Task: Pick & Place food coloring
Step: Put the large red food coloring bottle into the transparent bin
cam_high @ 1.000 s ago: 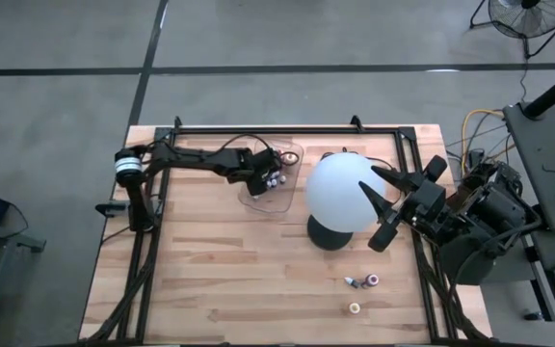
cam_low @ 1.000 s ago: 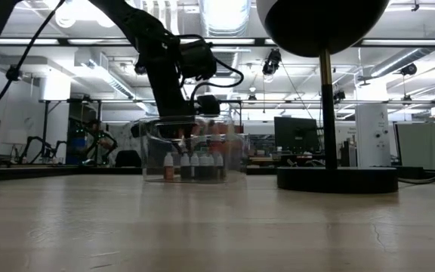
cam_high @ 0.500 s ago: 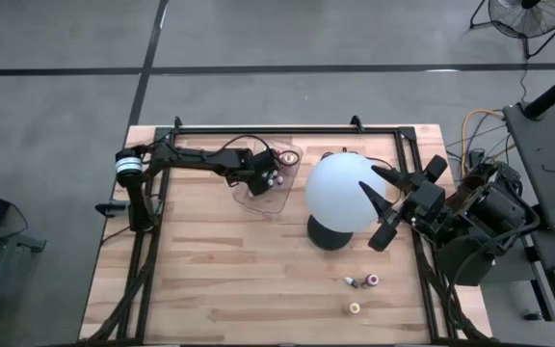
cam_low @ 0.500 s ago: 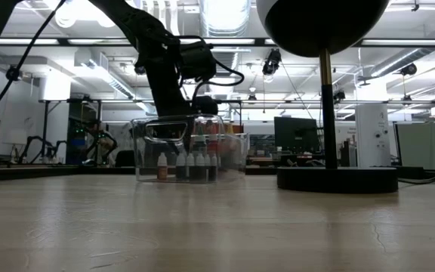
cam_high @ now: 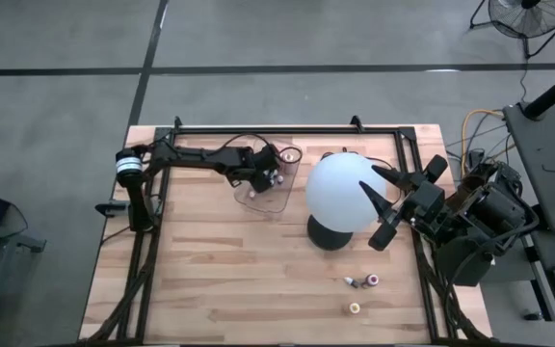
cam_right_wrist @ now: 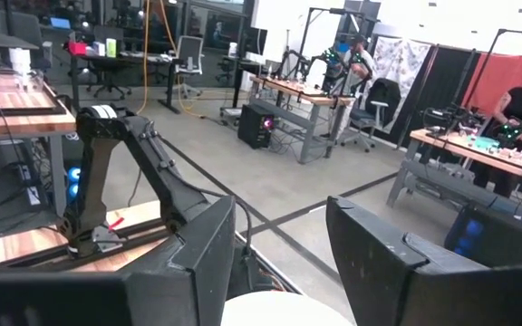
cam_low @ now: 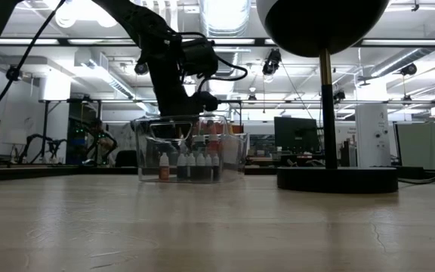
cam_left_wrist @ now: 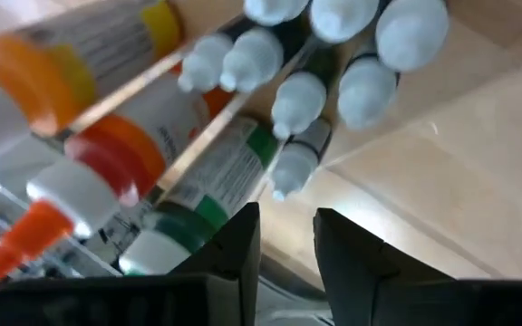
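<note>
Left tool (cam_high: 270, 172) is seen over the clear tray (cam_high: 258, 198), its two dark fingers (cam_left_wrist: 234, 249) parted by a narrow gap with nothing between them. Half a second ago the tray sat slightly differently in the low view, and a second ago the fingers were tighter; they have since been eased apart. A release of a bottle into the tray is judged to have just been made, so this placement looks finished.

Most of the food coloring (cam_low: 189, 165) is stood inside the tray, white caps up. Three more pieces (cam_high: 362, 281) are left on the worktop (cam_high: 220, 280), well apart from the tray, beyond the white globe (cam_high: 340, 193). The right tool (cam_high: 400, 196) is held beside the globe, partly open and empty.

Bottle labels, orange, green and yellow, are shown only by the left wrist view. The row's upright stance is shown only by the low view. The stray pieces are shown only from above.
</note>
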Robot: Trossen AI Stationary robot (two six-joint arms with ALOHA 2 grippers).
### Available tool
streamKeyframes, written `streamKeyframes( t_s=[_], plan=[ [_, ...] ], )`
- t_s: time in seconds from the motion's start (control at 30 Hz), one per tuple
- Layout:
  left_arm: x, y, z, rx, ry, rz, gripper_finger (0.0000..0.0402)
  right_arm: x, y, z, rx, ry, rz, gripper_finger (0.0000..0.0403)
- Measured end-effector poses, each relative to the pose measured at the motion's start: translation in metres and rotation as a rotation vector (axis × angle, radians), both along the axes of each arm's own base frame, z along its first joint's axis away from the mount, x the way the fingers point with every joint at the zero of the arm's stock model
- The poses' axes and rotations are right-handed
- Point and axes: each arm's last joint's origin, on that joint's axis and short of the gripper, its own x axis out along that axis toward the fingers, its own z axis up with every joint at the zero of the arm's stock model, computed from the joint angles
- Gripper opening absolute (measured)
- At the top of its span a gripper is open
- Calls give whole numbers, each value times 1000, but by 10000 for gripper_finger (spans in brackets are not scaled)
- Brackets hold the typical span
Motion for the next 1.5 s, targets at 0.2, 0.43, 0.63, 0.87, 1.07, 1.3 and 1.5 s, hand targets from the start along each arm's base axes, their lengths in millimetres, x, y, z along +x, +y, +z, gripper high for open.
streamKeyframes(
  t_s=[0.2, 0.43, 0.63, 0.87, 1.07, 1.3, 1.5],
  plan=[
    [-1, 2, 14, -13, -35, 150, 79, 0, 0, 0, 0, 0, 1, 167],
    [-5, 3, 50, -57, -224, 351, 80, -3, -3, 2, 43, -38, -1, 167],
    [-24, 4, 99, -149, -546, 577, 80, -4, -3, 3, 49, -42, 0, 167],
    [-67, -15, 155, -297, -918, 796, 80, -4, -3, 3, 67, -50, 6, 167],
    [-102, -41, 189, -471, -1143, 884, 81, -2, 0, 0, 127, 29, 132, 178],
    [-136, -74, 218, -809, -1302, 911, 116, 3, 9, -7, 275, 141, 336, 240],
    [-150, -101, 228, -1076, -1300, 930, 171, 3, 14, -15, 481, 185, 422, 292]
  ],
)
